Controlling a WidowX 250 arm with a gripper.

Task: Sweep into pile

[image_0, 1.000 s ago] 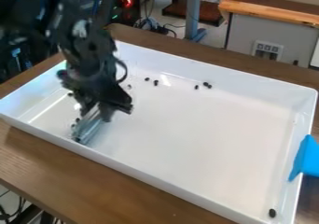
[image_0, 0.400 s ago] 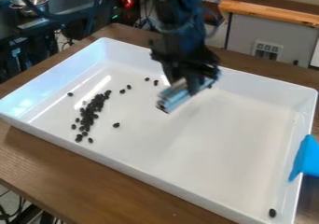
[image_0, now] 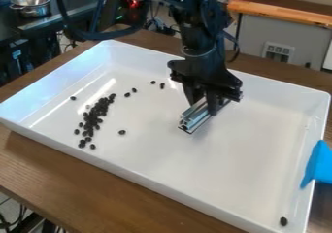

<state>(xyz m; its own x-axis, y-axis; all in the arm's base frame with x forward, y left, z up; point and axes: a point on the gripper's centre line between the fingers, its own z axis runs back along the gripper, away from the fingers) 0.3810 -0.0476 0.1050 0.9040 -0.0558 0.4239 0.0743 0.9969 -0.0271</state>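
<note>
Gripper (image_0: 204, 106), jaws clamped on a metal extrusion (image_0: 192, 119), has moved rightward in view. Black beans (image_0: 96, 114) lie mostly at left in the white tray (image_0: 240, 164). Risk: a raised extrusion edge could skip beans, leaving strays.

Black arm (image_0: 206, 35), chunky joints, thin dark cable (image_0: 237, 46) looping beside the wrist, black two-fingered end effector (image_0: 204, 104).

Brown wooden table (image_0: 71, 183); white tray (image_0: 194, 164) directly on it; blue object (image_0: 318, 166) by tray's right wall, support unclear.
</note>
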